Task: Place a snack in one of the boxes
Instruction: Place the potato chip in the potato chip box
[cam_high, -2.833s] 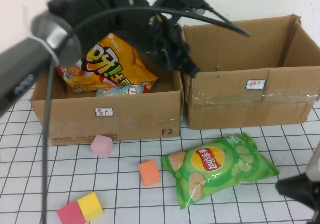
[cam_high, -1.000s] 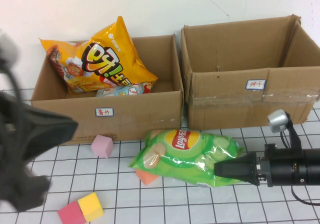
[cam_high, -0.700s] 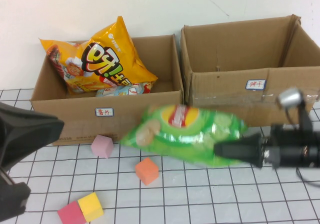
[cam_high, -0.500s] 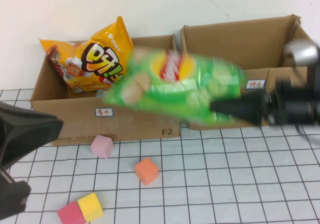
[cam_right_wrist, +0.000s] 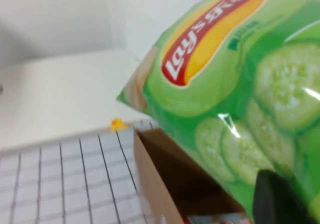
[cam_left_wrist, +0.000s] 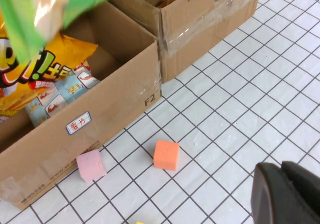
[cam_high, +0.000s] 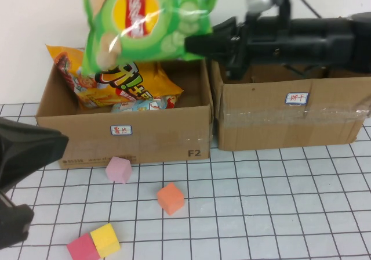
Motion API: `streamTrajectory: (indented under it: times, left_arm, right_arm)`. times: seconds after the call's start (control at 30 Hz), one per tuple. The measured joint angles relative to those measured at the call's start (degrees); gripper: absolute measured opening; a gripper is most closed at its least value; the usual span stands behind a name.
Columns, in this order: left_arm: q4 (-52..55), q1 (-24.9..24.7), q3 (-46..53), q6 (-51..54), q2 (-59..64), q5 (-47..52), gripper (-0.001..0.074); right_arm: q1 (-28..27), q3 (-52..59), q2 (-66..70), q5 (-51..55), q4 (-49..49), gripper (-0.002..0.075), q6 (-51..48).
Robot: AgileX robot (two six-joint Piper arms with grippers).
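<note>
Overhead, the right gripper (cam_high: 194, 42) is clenching one edge of the glossy green chip bag (cam_high: 145, 22), which is hanging above the left cardboard box (cam_high: 124, 129), already holding a crinkled orange snack bag (cam_high: 130, 77). Judging by this, lowering before letting go is advisable, since the puffy bag could slide off. The left gripper (cam_left_wrist: 287, 194) is waiting high over the gridded table (cam_high: 261, 202); its fingers are shut on nothing.

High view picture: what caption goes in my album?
Right gripper holds green Lay's bag above the left box; left gripper waits high.
</note>
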Motion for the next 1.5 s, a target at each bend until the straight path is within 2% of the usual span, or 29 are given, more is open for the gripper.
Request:
streamTrajectory:
  times: [0.13,0.2,0.43,0.6,0.73,0.9,1.0,1.07,1.1,1.17,1.27,1.33,1.4,1.5]
  left_arm:
    - [0.2,0.0,0.0,-1.0,0.0,1.6,-0.0001]
    - [0.2,0.0,0.0,-1.3,0.0,2.5,-0.0001]
    - [0.5,0.0,0.0,-1.8,0.0,2.8,-0.0001]
    - [0.6,0.0,0.0,-2.5,0.0,2.8,-0.0001]
    - [0.6,0.0,0.0,-2.8,0.0,2.9,-0.0001]
    - [1.1,0.0,0.0,-2.9,0.0,2.9,-0.0001]
    - [1.3,0.0,0.0,-2.9,0.0,3.0,-0.0001]
    - [1.5,0.0,0.0,-2.9,0.0,3.4,-0.0001]
    - [1.5,0.0,0.0,-2.9,0.0,3.6,-0.0001]
    - [1.6,0.0,0.0,-2.9,0.0,4.1,-0.0001]
    - [1.7,0.0,0.0,-2.9,0.0,4.3,-0.0001]
    - [1.9,0.0,0.0,-2.9,0.0,4.4,-0.0001]
    - [2.1,0.0,0.0,-2.9,0.0,4.4,-0.0001]
    - [2.1,0.0,0.0,-2.9,0.0,4.5,-0.0001]
  right_arm:
    - [0.1,-7.1,7.1,0.3,-3.4,0.0014,-0.2]
    - [0.1,-9.6,10.1,0.3,-4.4,0.0043,-0.2]
    - [0.3,-13.3,15.6,-3.3,-4.9,0.0333,0.8]
    - [0.4,-13.4,15.6,-9.1,-4.8,0.0377,2.0]
    - [0.4,-13.4,15.6,-9.7,-4.8,0.0408,2.0]
    - [0.4,-13.4,15.6,-7.8,-4.8,0.0567,2.4]
    - [0.4,-13.4,14.4,-7.0,-4.9,0.0606,3.0]
    - [0.5,-13.4,13.2,-6.9,-4.9,0.0582,3.2]
    - [0.5,-13.4,12.4,-6.8,-4.9,0.0545,3.2]
    - [0.9,-13.5,11.1,-6.7,-4.9,0.0437,3.2]
    - [1.6,-13.9,10.6,-6.6,-4.9,0.019,1.9]
    - [2.3,-13.9,11.1,-6.6,-4.9,0.0081,1.1]
    - [2.8,-13.9,12.4,-6.8,-4.9,0.0038,-0.2]
    - [3.8,-13.9,14.6,-8.0,-4.9,0.0013,-2.5]
